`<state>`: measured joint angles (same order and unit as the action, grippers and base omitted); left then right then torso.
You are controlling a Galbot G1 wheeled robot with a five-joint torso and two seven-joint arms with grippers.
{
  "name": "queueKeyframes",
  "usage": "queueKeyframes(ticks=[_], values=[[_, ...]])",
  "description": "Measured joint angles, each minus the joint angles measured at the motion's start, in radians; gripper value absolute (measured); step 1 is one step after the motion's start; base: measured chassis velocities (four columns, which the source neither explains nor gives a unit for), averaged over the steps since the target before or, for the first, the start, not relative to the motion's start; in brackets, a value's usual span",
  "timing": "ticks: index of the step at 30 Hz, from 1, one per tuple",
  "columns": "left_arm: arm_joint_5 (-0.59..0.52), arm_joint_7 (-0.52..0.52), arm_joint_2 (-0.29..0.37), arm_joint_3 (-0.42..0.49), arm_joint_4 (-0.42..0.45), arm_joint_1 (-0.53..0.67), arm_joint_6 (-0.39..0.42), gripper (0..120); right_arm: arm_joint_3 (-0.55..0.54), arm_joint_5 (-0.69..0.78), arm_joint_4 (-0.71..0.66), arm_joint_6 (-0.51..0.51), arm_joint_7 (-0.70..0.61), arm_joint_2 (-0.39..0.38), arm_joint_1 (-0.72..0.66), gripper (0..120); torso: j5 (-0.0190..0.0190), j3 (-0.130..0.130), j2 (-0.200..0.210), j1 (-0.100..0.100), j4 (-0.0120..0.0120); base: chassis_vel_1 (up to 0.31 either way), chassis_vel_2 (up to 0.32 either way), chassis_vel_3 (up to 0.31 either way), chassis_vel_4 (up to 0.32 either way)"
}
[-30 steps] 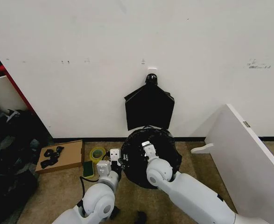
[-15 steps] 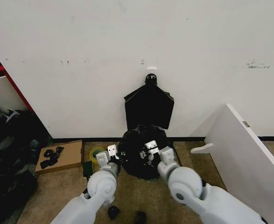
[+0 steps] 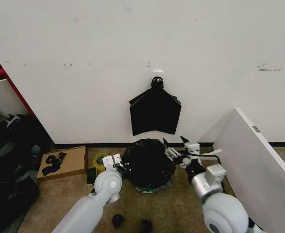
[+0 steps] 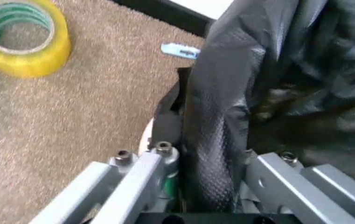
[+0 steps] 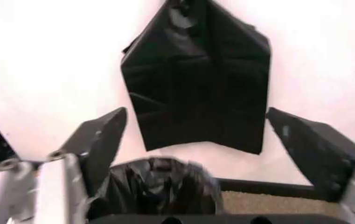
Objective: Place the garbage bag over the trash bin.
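Observation:
The black crinkled garbage bag (image 3: 148, 165) lines the trash bin on the carpet below the wall, its round mouth open; a bit of the bin shows. My left gripper (image 3: 119, 163) is at the bag's left edge. In the left wrist view it (image 4: 208, 168) is starting to open around a fold of the bag (image 4: 221, 107), with one finger on each side. My right gripper (image 3: 174, 142) hangs just right of the bag, apart from it. It is open (image 5: 196, 128) with nothing between its fingers, and the bag's top (image 5: 158, 186) lies below them.
A flat black bundle (image 3: 155, 111) hangs on the white wall above the bag. A slanted white board (image 3: 254, 160) leans at the right. A yellow tape roll (image 3: 101, 159) and a cardboard box (image 3: 64, 162) lie left of the bag. Dark clutter (image 3: 8, 160) lies at far left.
My right gripper has left the top of the bag, swung out to its right and now stands open. The left gripper has stayed at the bag's left edge.

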<state>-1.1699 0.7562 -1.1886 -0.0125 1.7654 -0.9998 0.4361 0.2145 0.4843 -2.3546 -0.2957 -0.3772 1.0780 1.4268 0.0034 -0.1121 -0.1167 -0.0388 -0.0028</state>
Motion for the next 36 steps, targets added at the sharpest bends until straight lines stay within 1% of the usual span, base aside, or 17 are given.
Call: queueKeyframes(ticks=[4, 7, 12, 13, 15, 17, 19, 20, 21, 23, 24, 27, 28, 29, 34, 35, 36], values=[[-0.016, -0.017, 0.008, -0.028, 0.011, -0.004, 0.013, 34, 0.013, -0.002, -0.014, -0.002, 0.001, 0.016, 0.012, 100, 0.0, 0.0, 0.0, 0.0, 0.0002, 0.0, 0.0, 0.0, 0.0], [-0.023, -0.019, 0.019, -0.043, 0.028, -0.01, 0.02, 41, 0.014, -0.002, -0.014, -0.004, 0.0, 0.02, 0.011, 100, 0.0, 0.0, 0.0, 0.0, 0.0002, 0.0, 0.0, 0.0, 0.0], [-0.032, -0.027, 0.064, -0.075, 0.1, -0.048, 0.049, 65, 0.015, -0.006, -0.004, -0.009, -0.003, 0.033, 0.014, 100, 0.0, 0.0, 0.0, 0.0, 0.0003, 0.0, 0.0, 0.0, 0.0], [-0.032, -0.027, 0.064, -0.075, 0.1, -0.048, 0.049, 65, 0.015, -0.006, -0.004, -0.009, -0.003, 0.033, 0.014, 100, 0.0, 0.0, 0.0, 0.0, 0.0003, 0.0, 0.0, 0.0, 0.0], [-0.013, -0.042, 0.076, -0.078, 0.134, -0.064, 0.051, 71, 0.015, -0.009, -0.001, -0.007, -0.003, 0.04, 0.015, 100, -0.0001, 0.0, 0.0, 0.0, 0.0002, 0.0, 0.0, 0.0, 0.0], [0.065, -0.088, 0.095, -0.083, 0.184, -0.093, 0.036, 80, 0.022, -0.024, 0.008, 0.008, 0.001, 0.053, 0.014, 100, 0.0, 0.0, 0.0, 0.0, 0.0001, 0.0, 0.0, 0.0, 0.0], [0.161, -0.135, 0.107, -0.089, 0.223, -0.133, -0.019, 88, 0.039, -0.069, 0.028, 0.042, 0.018, 0.066, 0.018, 100, 0.0001, 0.0, 0.0, 0.0, 0.0002, 0.0, 0.0, 0.0, 0.0], [0.234, -0.182, 0.118, -0.096, 0.248, -0.171, -0.071, 93, 0.057, -0.112, 0.046, 0.088, 0.039, 0.074, 0.031, 100, -0.0001, 0.0, 0.0, 0.0, 0.0, 0.0, 0.0, 0.0, 0.0], [0.234, -0.182, 0.118, -0.096, 0.248, -0.171, -0.071, 93, 0.057, -0.112, 0.046, 0.088, 0.039, 0.074, 0.031, 100, -0.0001, 0.0, 0.0, 0.0, 0.0, 0.0, 0.0, 0.0, 0.0], [0.363, -0.265, 0.138, -0.107, 0.286, -0.249, -0.176, 98, 0.091, -0.182, 0.088, 0.181, 0.077, 0.09, 0.063, 100, 0.0002, 0.0, 0.0, 0.0, 0.0002, 0.0, 0.0, 0.0, 0.0], [0.399, -0.286, 0.142, -0.11, 0.294, -0.271, -0.203, 98, 0.101, -0.2, 0.102, 0.213, 0.087, 0.096, 0.076, 100, 0.0002, 0.0, 0.0, 0.0, 0.0004, 0.0, 0.0, 0.0, 0.0], [0.646, -0.394, 0.143, -0.126, 0.343, -0.415, -0.381, 100, 0.151, -0.279, 0.152, 0.363, 0.135, 0.134, 0.153, 100, 0.0001, 0.0, 0.0, 0.0, 0.0001, 0.0, 0.0, 0.0, 0.0], [0.646, -0.394, 0.143, -0.126, 0.343, -0.415, -0.381, 100, 0.151, -0.279, 0.152, 0.363, 0.135, 0.134, 0.153, 100, 0.0001, 0.0, 0.0, 0.0, 0.0001, 0.0, 0.0, 0.0, 0.0], [0.697, -0.409, 0.134, -0.133, 0.348, -0.443, -0.414, 100, 0.157, -0.291, 0.157, 0.383, 0.142, 0.143, 0.166, 100, 0.0001, 0.0, 0.0, 0.0, 0.0, 0.0, 0.0, 0.0, 0.0], [1.078, -0.467, 0.032, -0.208, 0.362, -0.655, -0.648, 100, 0.202, -0.357, 0.187, 0.519, 0.2, 0.223, 0.275, 100, 0.0, 0.0, 0.0, 0.0, 0.0006, 0.0, 0.0, 0.0, 0.0], [1.133, -0.472, 0.01, -0.226, 0.365, -0.682, -0.693, 100, 0.215, -0.375, 0.189, 0.547, 0.209, 0.239, 0.297, 100, 0.0002, 0.0, 0.0, 0.0, 0.0004, 0.0, 0.0, 0.0, 0.0], [1.133, -0.472, 0.01, -0.226, 0.365, -0.682, -0.693, 100, 0.215, -0.375, 0.189, 0.547, 0.209, 0.239, 0.297, 100, 0.0002, 0.0, 0.0, 0.0, 0.0004, 0.0, 0.0, 0.0, 0.0]])
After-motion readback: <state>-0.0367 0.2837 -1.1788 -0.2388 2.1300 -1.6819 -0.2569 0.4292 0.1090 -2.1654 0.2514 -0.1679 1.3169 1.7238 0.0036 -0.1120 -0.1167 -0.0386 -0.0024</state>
